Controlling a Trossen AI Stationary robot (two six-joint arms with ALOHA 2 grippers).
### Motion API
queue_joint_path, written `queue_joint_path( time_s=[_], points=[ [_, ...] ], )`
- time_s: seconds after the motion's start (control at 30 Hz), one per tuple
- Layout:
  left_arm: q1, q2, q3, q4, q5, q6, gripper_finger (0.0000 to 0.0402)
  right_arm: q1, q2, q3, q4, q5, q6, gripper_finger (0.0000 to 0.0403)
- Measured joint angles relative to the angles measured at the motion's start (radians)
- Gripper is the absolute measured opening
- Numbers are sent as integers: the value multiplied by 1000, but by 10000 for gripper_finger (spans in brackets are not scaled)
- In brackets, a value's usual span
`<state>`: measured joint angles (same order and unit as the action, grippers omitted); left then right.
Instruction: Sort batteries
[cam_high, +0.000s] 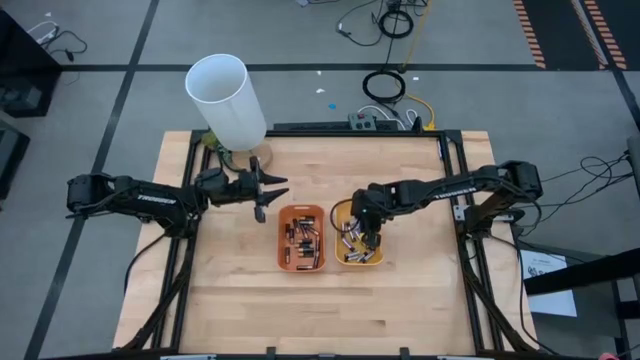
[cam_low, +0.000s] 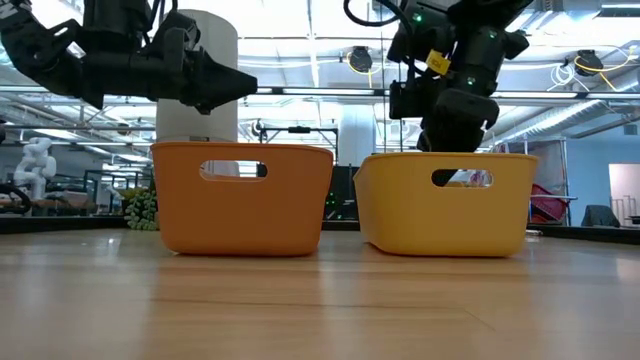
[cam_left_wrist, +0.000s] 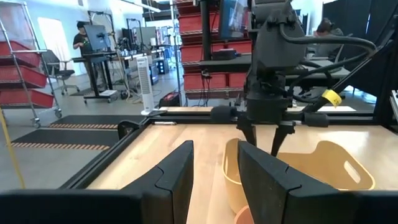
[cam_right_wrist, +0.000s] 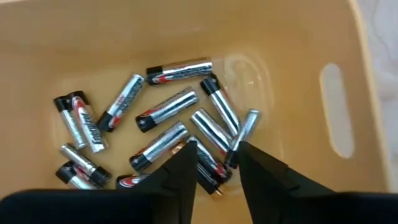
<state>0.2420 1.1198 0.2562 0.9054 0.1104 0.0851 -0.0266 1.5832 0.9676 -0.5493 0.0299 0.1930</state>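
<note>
Right gripper (cam_right_wrist: 214, 163) hung fingers apart, holding nothing, over silvery batteries (cam_right_wrist: 166, 109) in the yellow tray (cam_high: 340, 215), frame centre; left gripper (cam_high: 268, 195) sat open, center-left.

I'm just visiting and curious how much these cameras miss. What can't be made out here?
- Low view: the contents of the orange tray and the yellow tray, hidden by their walls.
- High view: the batteries in the orange tray, too small to tell apart.
- Right wrist view: some silvery batteries lie under the right tool or are cut off by the picture's edge.
- Left wrist view: the orange tray, nearly all cut off behind the left tool.
</note>
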Motion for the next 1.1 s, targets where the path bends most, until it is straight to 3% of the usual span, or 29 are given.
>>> queue_joint_path(
  time_s=[0.17, 0.37, 0.6, 0.73, 0.8, 0.87, 1.0, 1.1],
  points=[
    [0, 0, 0, -3, 0, 0, 135, -42, -15, 85, -156, 13, -73, 130],
    [0, 0, 0, -3, 0, 0, 135, -143, -27, 280, -464, 192, -220, 141],
    [0, 0, 0, -2, 0, 0, 135, -446, -24, 312, -669, 232, -371, 141],
    [0, 0, 0, 0, 0, 0, 135, -612, -10, 286, -608, 277, -484, 141],
    [0, 0, 0, -1, 0, 0, 135, -657, 1, 285, -543, 287, -621, 141],
    [0, 0, 0, 0, 0, 0, 135, -686, 7, 285, -458, 283, -771, 141],
    [0, 0, 0, -2, 0, 0, 135, -709, 8, 286, -281, 307, -807, 137],
    [0, 0, 0, -5, 0, 0, 135, -727, 31, 286, -270, 337, -920, 136]
  ],
)
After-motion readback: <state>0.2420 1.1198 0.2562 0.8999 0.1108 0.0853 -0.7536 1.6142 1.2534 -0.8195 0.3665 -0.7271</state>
